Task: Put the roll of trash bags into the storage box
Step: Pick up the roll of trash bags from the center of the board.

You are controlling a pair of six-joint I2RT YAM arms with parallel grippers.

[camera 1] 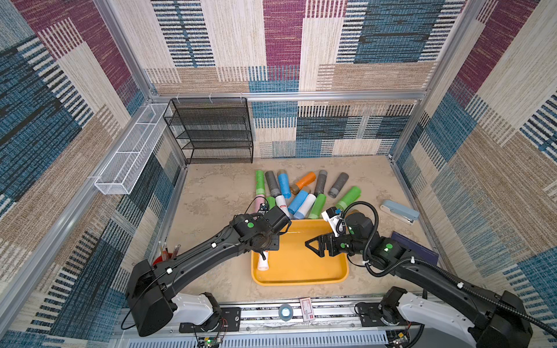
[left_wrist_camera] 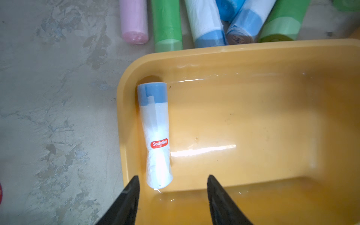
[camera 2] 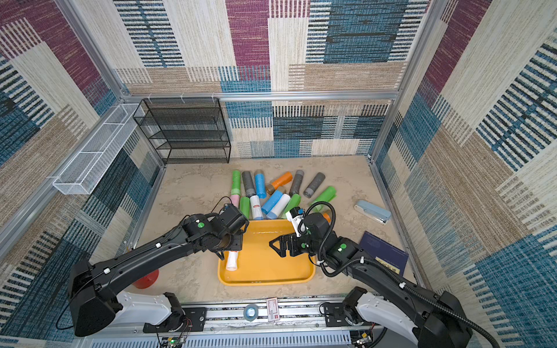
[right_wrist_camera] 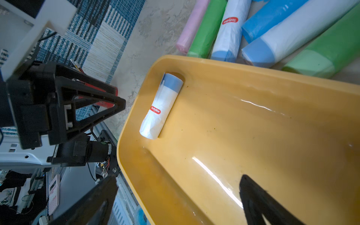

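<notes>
Closest to the lens: my left gripper (left_wrist_camera: 173,176), jaws clearly apart, nothing between them, nothing held. Just past the tips the roll (left_wrist_camera: 155,134) lies flat and loose on the floor of the box (left_wrist_camera: 233,48). It runs along the box's left short wall, touching it or nearly so, can't tell which. Blue end is tucked into the far-left corner, white end points toward me, red sticker (left_wrist_camera: 159,143) faces up. My guess: wall and corner stop it rolling, so that is a safe spot to set it down.

In both top views the roll (camera 1: 263,261) shows half hidden under my left wrist, inside the rim of the box (camera 1: 301,283). So I judge this roll placed. What remains for this arm is lifting clear without clipping the rim.

My right gripper (right_wrist_camera: 177,183) hovers over the box's right half, jaws wide, empty. Probably parked there out of the way, or ready for another pick; can't tell which.

Outward: a pile (camera 1: 301,192) of other rolls (green, blue, grey, orange, pink) lies on the table (camera 1: 211,195) just past the box's far rim, some nearly touching it. Stapler (camera 1: 399,211) sits right of the pile, dark book (camera 1: 422,248) by my right arm, red cup (camera 1: 158,261) under my left arm. Rack (camera 1: 211,129) and white basket (camera 1: 129,153) stand back left, well apart from the box.
</notes>
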